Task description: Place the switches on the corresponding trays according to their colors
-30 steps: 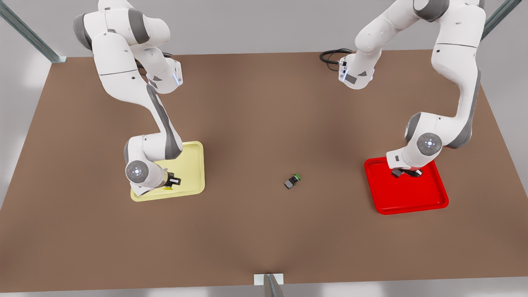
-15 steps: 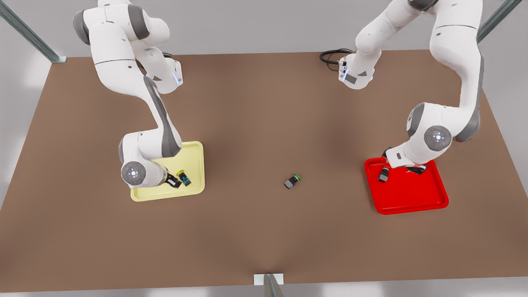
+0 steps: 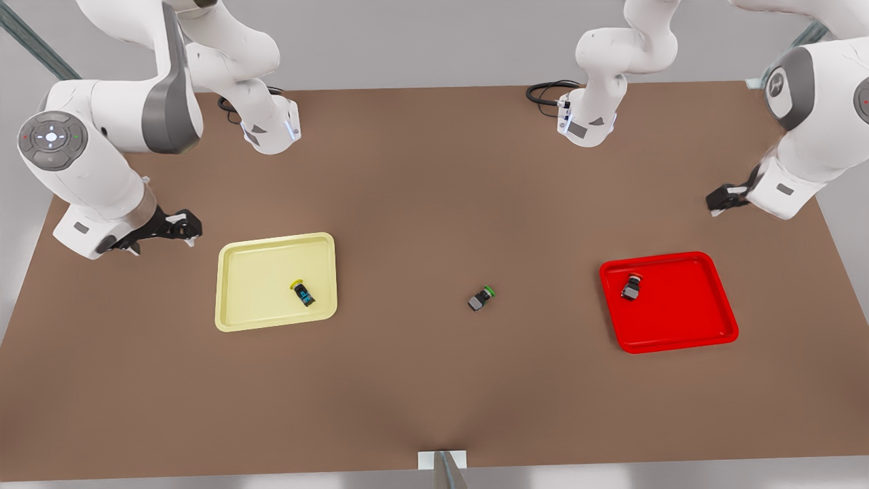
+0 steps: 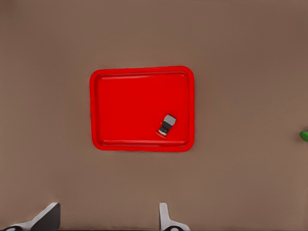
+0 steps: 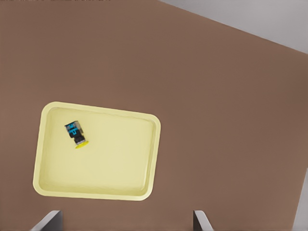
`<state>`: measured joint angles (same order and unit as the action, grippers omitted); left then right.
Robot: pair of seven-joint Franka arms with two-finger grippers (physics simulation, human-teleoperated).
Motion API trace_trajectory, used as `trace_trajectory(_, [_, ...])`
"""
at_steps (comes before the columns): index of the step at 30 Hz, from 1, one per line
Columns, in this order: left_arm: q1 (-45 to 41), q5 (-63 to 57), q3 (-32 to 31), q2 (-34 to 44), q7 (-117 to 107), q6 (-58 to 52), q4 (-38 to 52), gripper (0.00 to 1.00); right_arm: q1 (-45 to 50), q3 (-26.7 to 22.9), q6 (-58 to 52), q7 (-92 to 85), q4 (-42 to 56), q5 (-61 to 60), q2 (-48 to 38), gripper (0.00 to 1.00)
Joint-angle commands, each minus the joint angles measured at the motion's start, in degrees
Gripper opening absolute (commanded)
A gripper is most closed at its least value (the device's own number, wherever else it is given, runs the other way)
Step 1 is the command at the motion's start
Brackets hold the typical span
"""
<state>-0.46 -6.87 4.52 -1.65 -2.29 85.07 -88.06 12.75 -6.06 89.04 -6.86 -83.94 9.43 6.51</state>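
The yellow-capped switch point(image 3: 303, 293) point(image 5: 75, 133) lies on its side in the pale yellow tray point(image 3: 258, 285) point(image 5: 115, 163). The red-capped switch point(image 3: 631, 286) point(image 4: 167, 125) lies in the bright red tray point(image 3: 679, 316) point(image 4: 130, 101). Between the trays, the green-capped switch point(image 3: 481, 299) rests on the bare table, its cap just at the edge of the left wrist view point(image 4: 304, 135). My right gripper point(image 3: 180, 227) point(image 5: 125, 221) hangs open, high and beyond the yellow tray at the front view's left. My left gripper point(image 3: 719, 200) point(image 4: 108, 219) hangs open above the table behind the red tray.
The brown table point(image 3: 434, 394) carries both arm bases point(image 3: 271, 129) point(image 3: 587, 125) at its back edge, with a black cable point(image 3: 543, 92) beside one. A metal post point(image 3: 442, 470) stands at the front edge.
Both grippers let go of their switches, rose off the trays and swung outward and back. The yellow and red switches stay lying in their trays; the green one has not moved.
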Motion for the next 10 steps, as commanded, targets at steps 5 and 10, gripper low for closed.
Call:
trace_trajectory(5, [-4.6, 3.5, 0.1, -0.2, -0.2, -0.3, 0.0, 1.0, 0.1, 0.0, 0.0, -0.1, 0.0, 0.1, 0.2, 1.0])
trace_trajectory(10, [-5.7, 3.5, 0.0, -0.5, -0.6, -0.3, -0.1, 1.0, 0.0, 0.0, 0.0, 0.2, -0.1, 0.1, 0.4, 1.0])
